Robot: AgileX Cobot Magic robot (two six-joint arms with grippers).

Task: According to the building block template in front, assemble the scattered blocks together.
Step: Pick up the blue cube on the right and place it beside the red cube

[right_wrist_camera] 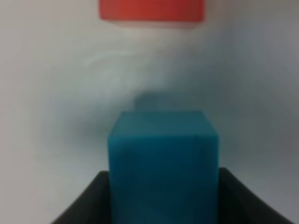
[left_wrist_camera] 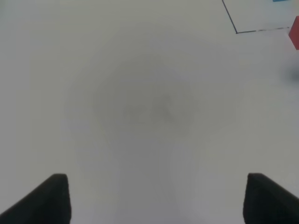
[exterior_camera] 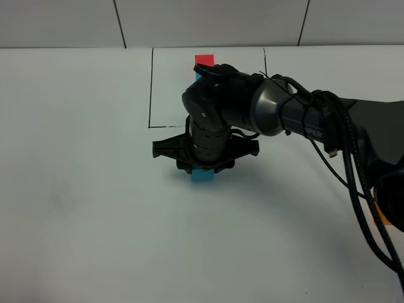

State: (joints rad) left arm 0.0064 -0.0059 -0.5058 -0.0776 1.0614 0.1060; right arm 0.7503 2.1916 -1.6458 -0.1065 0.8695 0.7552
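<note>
The template sits inside a thin black drawn rectangle (exterior_camera: 151, 88) at the far middle of the table. Only its red cube (exterior_camera: 204, 60) and a sliver of its cyan-blue cube (exterior_camera: 197, 77) show, because the right arm covers the remainder. My right gripper (exterior_camera: 203, 169) (right_wrist_camera: 163, 186) points down just in front of the rectangle, shut on a scattered cyan-blue block (exterior_camera: 203, 176) (right_wrist_camera: 163, 154). A red block (right_wrist_camera: 151, 9) (left_wrist_camera: 295, 31) lies close beyond it, near the rectangle's front line; the arm hides it in the high view. My left gripper (left_wrist_camera: 163, 200) hangs open over bare table.
The right arm (exterior_camera: 278, 107) and its cables (exterior_camera: 353, 170) stretch from the right edge to the middle. The white table (exterior_camera: 82, 208) fills the view, with a grey panelled wall (exterior_camera: 208, 22) behind it.
</note>
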